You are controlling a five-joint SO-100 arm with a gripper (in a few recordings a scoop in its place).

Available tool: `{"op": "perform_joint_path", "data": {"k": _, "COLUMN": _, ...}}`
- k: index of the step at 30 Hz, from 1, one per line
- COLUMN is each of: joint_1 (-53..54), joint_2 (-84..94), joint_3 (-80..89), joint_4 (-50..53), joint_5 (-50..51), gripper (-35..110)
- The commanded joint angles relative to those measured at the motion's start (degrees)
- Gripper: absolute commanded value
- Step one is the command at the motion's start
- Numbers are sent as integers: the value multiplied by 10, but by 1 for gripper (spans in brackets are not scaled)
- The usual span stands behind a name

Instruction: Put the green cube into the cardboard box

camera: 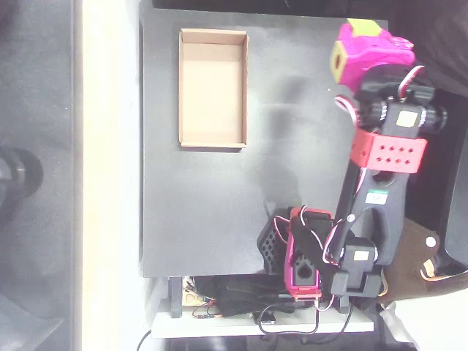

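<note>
The cardboard box [213, 88] is a shallow tan tray lying open and empty at the upper left of the black table. At the upper right, my magenta gripper [365, 45] is raised toward the camera. A lime patch, which I take for the green cube [366, 28], shows at the gripper's top edge and is partly covered by the magenta body. I cannot tell whether the cube is held or lies beneath. The fingers are hidden, so the jaws' state is unclear. A yellow part with a dark hole [338, 61] sits on the gripper's left side. The box lies well to the left of the gripper.
The arm's black links [373, 212] and red bracket [391, 152] run down the right side to the red base [303, 259] at the table's front edge. Cables [234, 300] lie on a shelf below. The black table [212, 212] ends at a pale strip on the left.
</note>
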Motion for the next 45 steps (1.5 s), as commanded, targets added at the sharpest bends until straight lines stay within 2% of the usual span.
{"op": "perform_joint_path", "data": {"k": 1, "joint_1": -38, "joint_2": 39, "joint_3": -6, "joint_4": 2, "joint_5": 1, "gripper": 10}}
{"op": "perform_joint_path", "data": {"k": 21, "joint_1": -297, "joint_2": 8, "joint_3": 7, "joint_4": 2, "joint_5": 1, "gripper": 10}}
{"op": "perform_joint_path", "data": {"k": 41, "joint_1": -304, "joint_2": -250, "joint_3": -2, "joint_4": 0, "joint_5": 2, "gripper": 10}}
{"op": "perform_joint_path", "data": {"k": 45, "joint_1": -304, "joint_2": -293, "joint_3": -2, "joint_4": -31, "joint_5": 2, "gripper": 10}}
